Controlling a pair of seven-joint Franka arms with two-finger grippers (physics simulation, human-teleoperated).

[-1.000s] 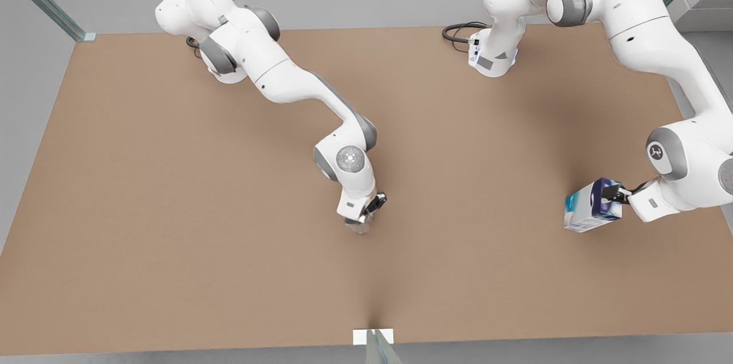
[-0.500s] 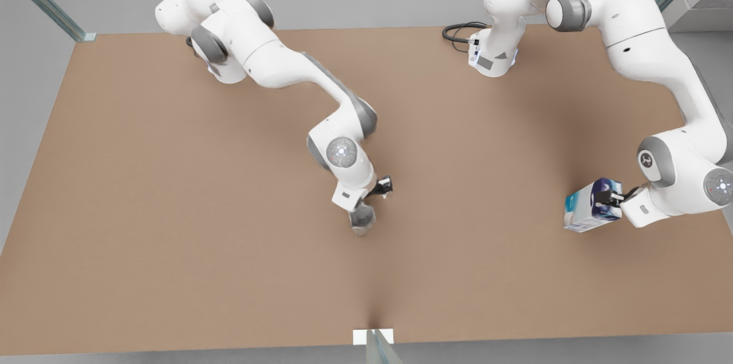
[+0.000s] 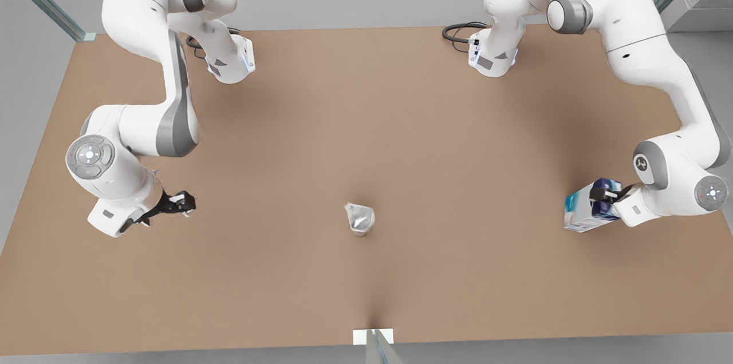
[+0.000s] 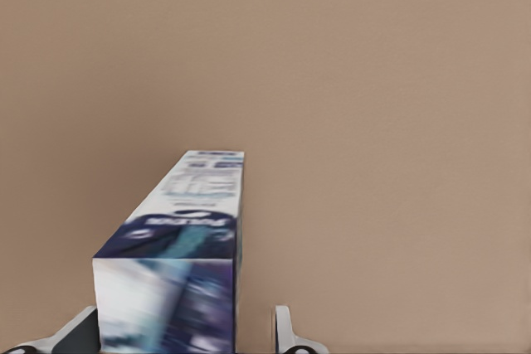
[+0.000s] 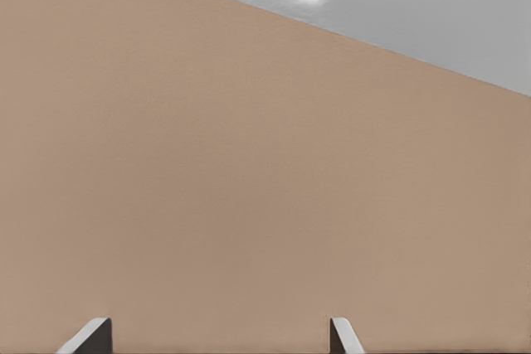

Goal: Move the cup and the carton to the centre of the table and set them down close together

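Note:
The silvery faceted cup (image 3: 359, 218) stands alone near the middle of the brown table (image 3: 401, 123). My right gripper (image 3: 182, 202) hangs open far off toward the front view's left; its wrist view shows its open gripper (image 5: 217, 333) over bare tabletop. The white, teal and purple carton (image 3: 587, 206) lies near the table's edge on the front view's right. My left gripper (image 3: 604, 195) straddles its near end. In the left wrist view the carton (image 4: 178, 254) sits between the fingers of that gripper (image 4: 181, 321), with a gap beside one finger (image 4: 282, 325), so it is open.
Two white arm bases (image 3: 229, 66) (image 3: 492, 58) stand at the table's far edge, with a black cable (image 3: 458, 32) by the second. A white tab (image 3: 372, 336) marks the front edge's middle.
My right gripper released the cup at the centre and swung far to the front view's left. The left arm shifted slightly at the carton, which has not moved.

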